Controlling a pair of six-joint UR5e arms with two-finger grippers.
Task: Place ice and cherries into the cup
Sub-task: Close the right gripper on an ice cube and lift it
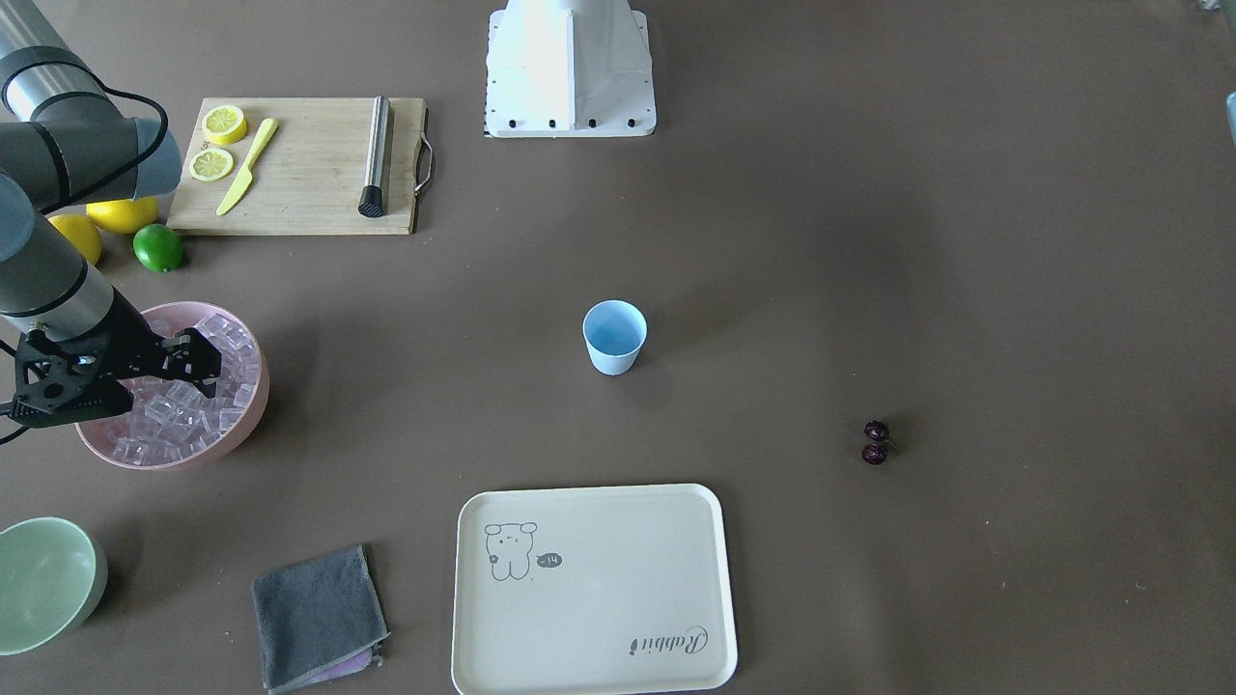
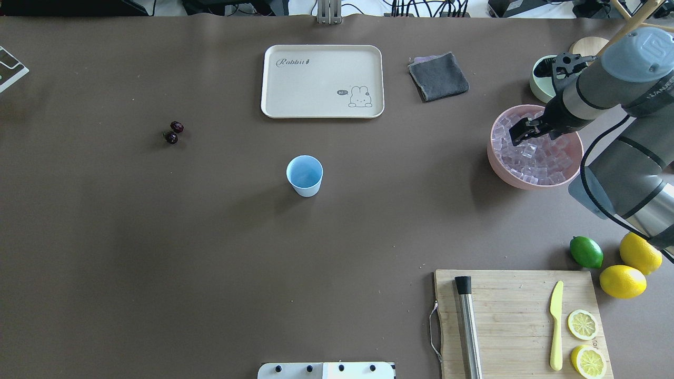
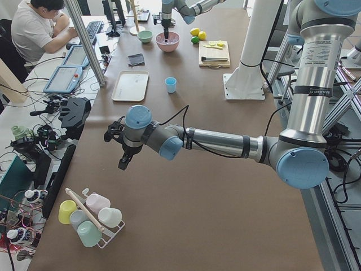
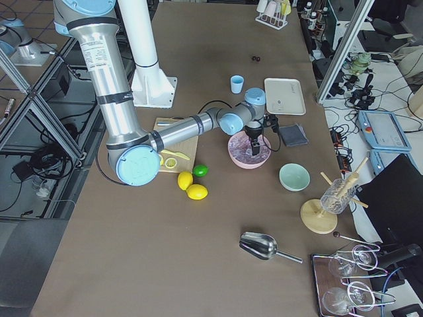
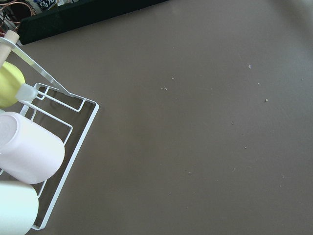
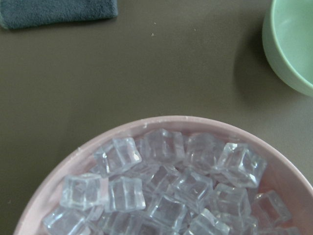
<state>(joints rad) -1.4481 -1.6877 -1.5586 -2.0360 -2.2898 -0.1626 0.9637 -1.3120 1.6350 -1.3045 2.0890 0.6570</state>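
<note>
The right end effector (image 1: 198,352), open and empty, hovers over the ice (image 1: 174,415) heaped in the pink bowl (image 1: 253,410), so it should pinch one top cube squarely before carrying it to the cup (image 1: 614,336) standing mid-tabletop (image 1: 772,241).

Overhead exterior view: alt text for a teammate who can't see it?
The right gripper hangs over the pink bowl of ice at the view's right. The blue cup stands empty mid-table; the cherries lie on the table farther left.
</note>
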